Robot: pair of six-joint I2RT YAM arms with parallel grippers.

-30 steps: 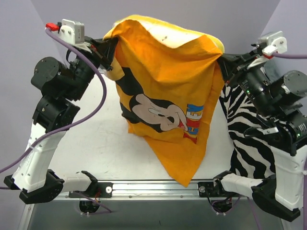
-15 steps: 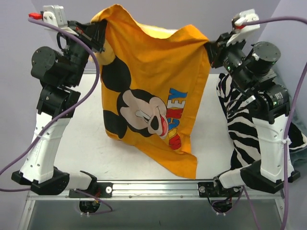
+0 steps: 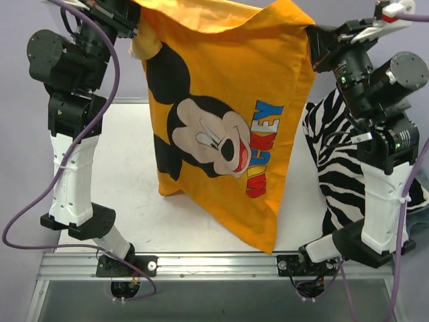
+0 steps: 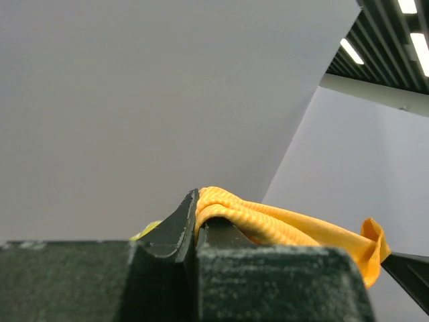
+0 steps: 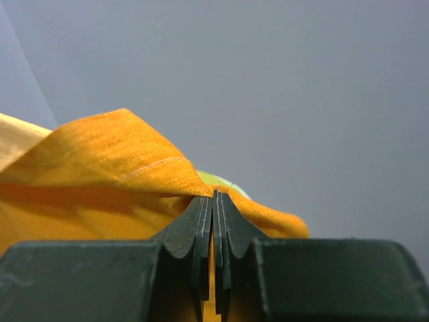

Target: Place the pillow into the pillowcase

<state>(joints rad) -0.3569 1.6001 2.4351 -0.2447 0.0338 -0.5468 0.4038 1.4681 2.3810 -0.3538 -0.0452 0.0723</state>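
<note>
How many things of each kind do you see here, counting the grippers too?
Orange pillowcase: 1
Zebra-striped cushion: 1
Grippers: 2 (left gripper, right gripper)
Total: 4

Case (image 3: 221, 134) curtains the middle
It hangs from 12 to 6 o'clock; zebra cushion (image 3: 335, 168) fills 3 o'clock; bare table (image 3: 127, 174) at 9 o'clock, beside the left arm (image 3: 70, 181), gives passage.

Two arms (image 3: 385, 194), white links (image 3: 72, 181), black round joints (image 3: 47, 54), purple cables (image 3: 117, 74), matte black grippers (image 5: 213, 201) with dusty tapered fingers (image 5: 201, 221), silver base rail (image 3: 214, 263) with screws (image 3: 152, 265)
</note>
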